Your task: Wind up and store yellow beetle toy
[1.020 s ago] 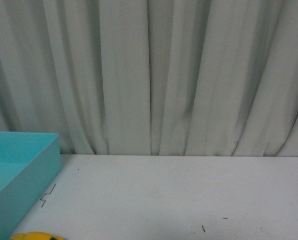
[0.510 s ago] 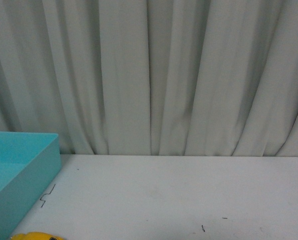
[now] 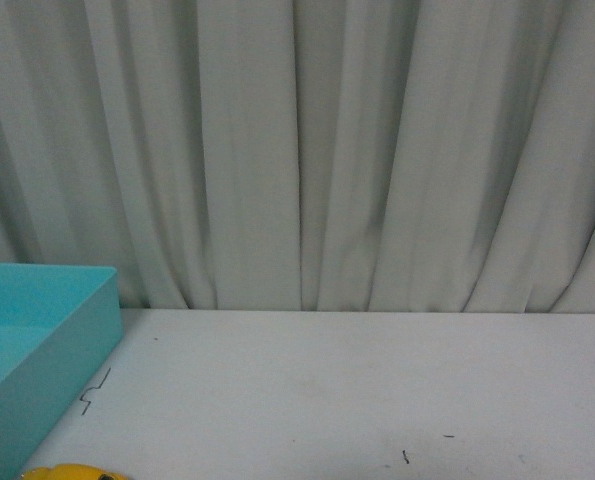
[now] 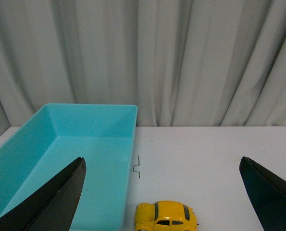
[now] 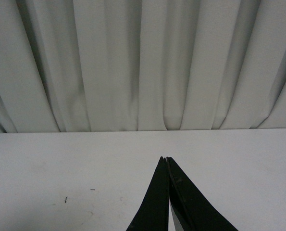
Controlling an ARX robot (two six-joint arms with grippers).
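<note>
- In the front view only the roof of the yellow beetle toy (image 3: 72, 472) shows, at the near left edge, just beside the turquoise bin (image 3: 37, 340).
- The left wrist view shows the car, cut off by the bottom edge, standing on the white table (image 4: 219, 154), outside the bin's right wall. The left gripper (image 4: 162, 161) is spread wide, holding nothing.
- The right wrist view shows the right gripper (image 5: 165, 161) with its tips pressed together, gripping nothing.

Yellow beetle toy (image 4: 166, 217): glossy yellow paint, dark glossy windows; metal or plastic, can't tell. Bin (image 4: 90, 120): smooth teal plastic, slight sheen. Worktop (image 3: 357, 390): matt white, smooth, a few small dark scuffs. Curtain (image 3: 297, 150): matt grey-white cloth, soft folds. Left tool (image 4: 162, 161) and right tool (image 5: 166, 160): black, smooth, matt.
</note>
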